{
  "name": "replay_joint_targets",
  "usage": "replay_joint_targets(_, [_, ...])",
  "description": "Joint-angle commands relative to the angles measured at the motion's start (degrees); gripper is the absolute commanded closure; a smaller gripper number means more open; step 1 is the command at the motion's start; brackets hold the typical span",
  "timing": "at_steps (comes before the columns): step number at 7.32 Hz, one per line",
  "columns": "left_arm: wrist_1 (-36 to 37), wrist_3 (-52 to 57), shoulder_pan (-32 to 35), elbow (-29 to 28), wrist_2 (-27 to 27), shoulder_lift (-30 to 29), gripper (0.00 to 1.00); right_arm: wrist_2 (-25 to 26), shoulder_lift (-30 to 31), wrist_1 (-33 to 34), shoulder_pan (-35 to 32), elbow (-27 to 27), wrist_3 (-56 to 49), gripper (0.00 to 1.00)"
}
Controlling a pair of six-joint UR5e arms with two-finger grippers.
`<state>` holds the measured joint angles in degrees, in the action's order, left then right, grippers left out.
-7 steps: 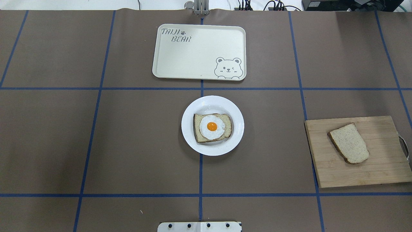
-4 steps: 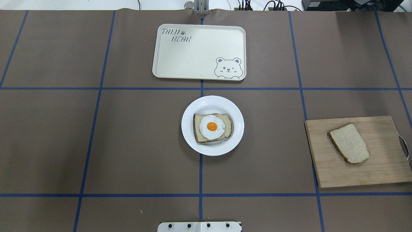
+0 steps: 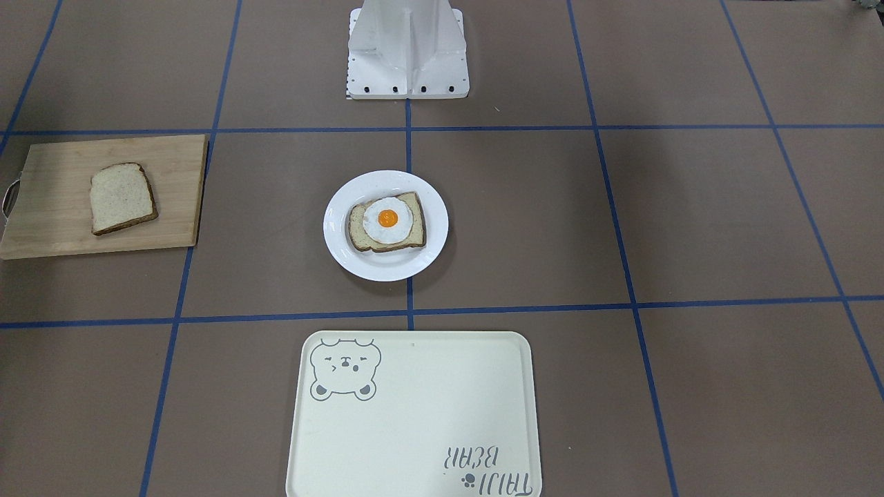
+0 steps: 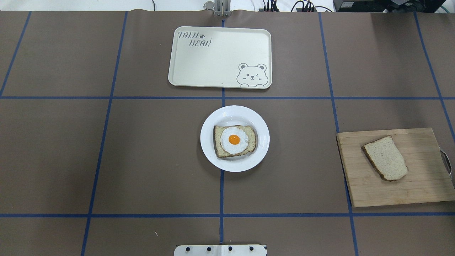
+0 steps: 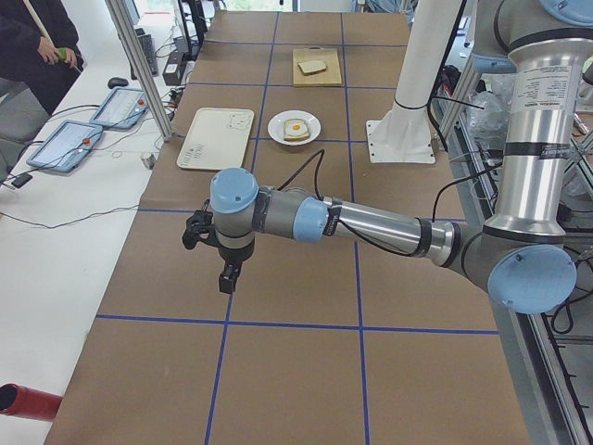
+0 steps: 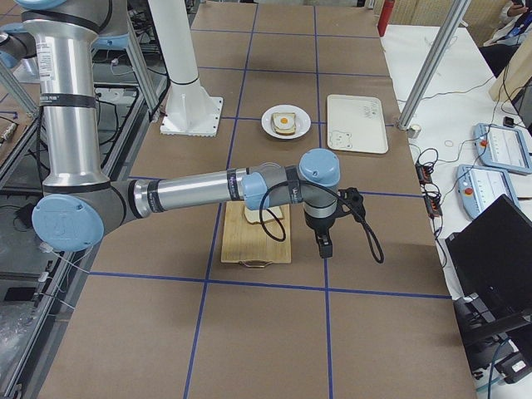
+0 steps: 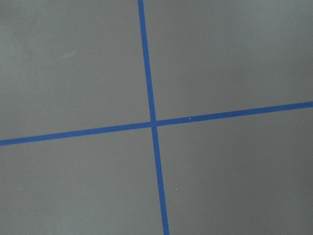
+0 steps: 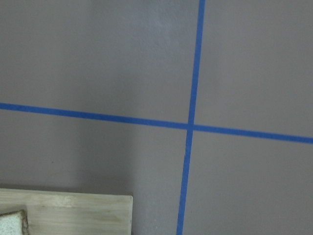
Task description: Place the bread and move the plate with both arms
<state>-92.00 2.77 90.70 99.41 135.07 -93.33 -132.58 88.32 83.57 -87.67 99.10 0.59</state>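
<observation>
Two slices of bread on the table — one plain slice (image 4: 385,158), one egg-topped slice (image 4: 251,139) — and just a single fried egg (image 4: 234,139) in play. One each of the rest out there: one white plate (image 4: 207,138), one cream bear tray (image 4: 220,57), one wooden cutting board (image 4: 419,185). And two robot arms, the left arm (image 5: 371,222) and the right arm (image 6: 199,189), plus one white pedestal (image 3: 407,62) — and one person in dark clothing (image 5: 37,46) at the side bench.

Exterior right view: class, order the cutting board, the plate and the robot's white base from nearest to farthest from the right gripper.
1. cutting board, just beside the right gripper.
2. plate, mid-table.
3. white base, at the robot's edge.
</observation>
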Motion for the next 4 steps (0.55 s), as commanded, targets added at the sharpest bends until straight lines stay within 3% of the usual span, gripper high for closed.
replay_joint_targets(1, [-8.9, -0.7, 0.0, -1.9, -1.3, -1.1, 0.02, -0.8, 0.6, -4.7, -0.2, 0.6, 0.6, 0.0])
replay_joint_targets(3, [-10.0, -1.4, 0.0, -1.7, -1.3, -1.5, 0.01, -1.4, 0.7, -8.4, 0.1, 1.0, 5.2, 0.0])
replay_joint_targets(4, [-10.0, -2.1, 0.0, -2.5, -1.5, -1.2, 0.01, -4.6, 1.2, -8.7, 1.6, 1.4, 10.6, 0.0])
